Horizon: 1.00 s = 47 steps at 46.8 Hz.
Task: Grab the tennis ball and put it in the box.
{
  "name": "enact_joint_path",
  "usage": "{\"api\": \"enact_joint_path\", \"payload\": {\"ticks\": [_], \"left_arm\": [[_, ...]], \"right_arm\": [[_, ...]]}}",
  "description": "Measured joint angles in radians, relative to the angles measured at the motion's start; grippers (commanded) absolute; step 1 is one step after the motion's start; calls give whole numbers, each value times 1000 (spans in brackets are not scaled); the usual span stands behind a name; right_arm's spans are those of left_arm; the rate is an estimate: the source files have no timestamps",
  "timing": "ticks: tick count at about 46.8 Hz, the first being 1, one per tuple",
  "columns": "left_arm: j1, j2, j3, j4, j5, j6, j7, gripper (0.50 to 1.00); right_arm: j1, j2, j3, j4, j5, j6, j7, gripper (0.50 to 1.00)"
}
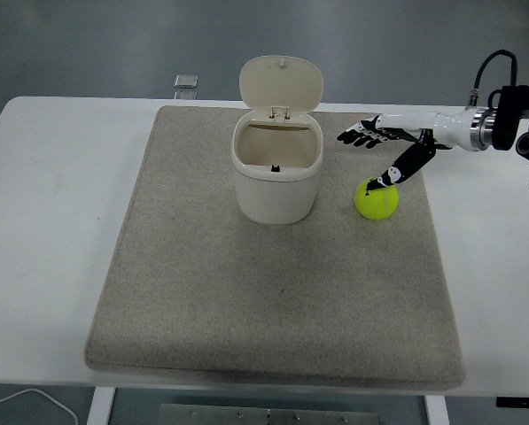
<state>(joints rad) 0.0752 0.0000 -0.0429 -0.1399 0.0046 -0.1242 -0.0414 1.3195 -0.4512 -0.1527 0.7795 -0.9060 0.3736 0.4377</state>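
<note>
While the tennis ball (pixel 377 199) lies on the grey mat (pixel 273 292) beside the open-lidded box (pixel 276 168), the right hand (pixel 395 146) hovers over it, fingers spread, thumb touching its top.

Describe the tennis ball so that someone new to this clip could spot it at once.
A grey mat covers most of the white table. On its right part, right of the cream box with its lid up, lies the tennis ball. It is the only round, bright yellow-green thing, under the right hand.
</note>
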Motion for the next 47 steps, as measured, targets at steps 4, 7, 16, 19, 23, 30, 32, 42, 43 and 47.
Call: {"api": "enact_joint_path", "payload": {"ticks": [4, 7, 16, 19, 23, 30, 32, 42, 43, 47], "left_arm": [[0, 0, 0, 0, 0, 0, 0, 996], [0, 0, 0, 0, 0, 0, 0, 996], [0, 0, 0, 0, 0, 0, 0, 996], [0, 0, 0, 0, 0, 0, 0, 996], [0, 0, 0, 0, 0, 0, 0, 996], [0, 0, 0, 0, 0, -1, 0, 996], [0, 0, 0, 0, 0, -1, 0, 996], [0, 0, 0, 0, 0, 0, 0, 996], [0, 0, 0, 0, 0, 0, 0, 996], [0, 0, 0, 0, 0, 0, 0, 996]], "right_arm": [[-6, -18, 1, 21, -8, -25, 13, 921], [-9, -36, 1, 35, -11, -37, 21, 921], [-26, -64, -2, 68, -25, -82, 26, 921], [-35, -71, -2, 78, -44, -99, 27, 921], [-46, -78, -2, 100, -53, -116, 32, 921], [-73, -86, -2, 119, -54, -145, 36, 921], [-79, -87, -2, 123, -54, -155, 36, 921], [-103, -74, -4, 127, -71, -195, 36, 921], [-106, -73, -4, 127, -80, -199, 36, 921], [-114, -72, -4, 127, -107, -214, 36, 921]]}}
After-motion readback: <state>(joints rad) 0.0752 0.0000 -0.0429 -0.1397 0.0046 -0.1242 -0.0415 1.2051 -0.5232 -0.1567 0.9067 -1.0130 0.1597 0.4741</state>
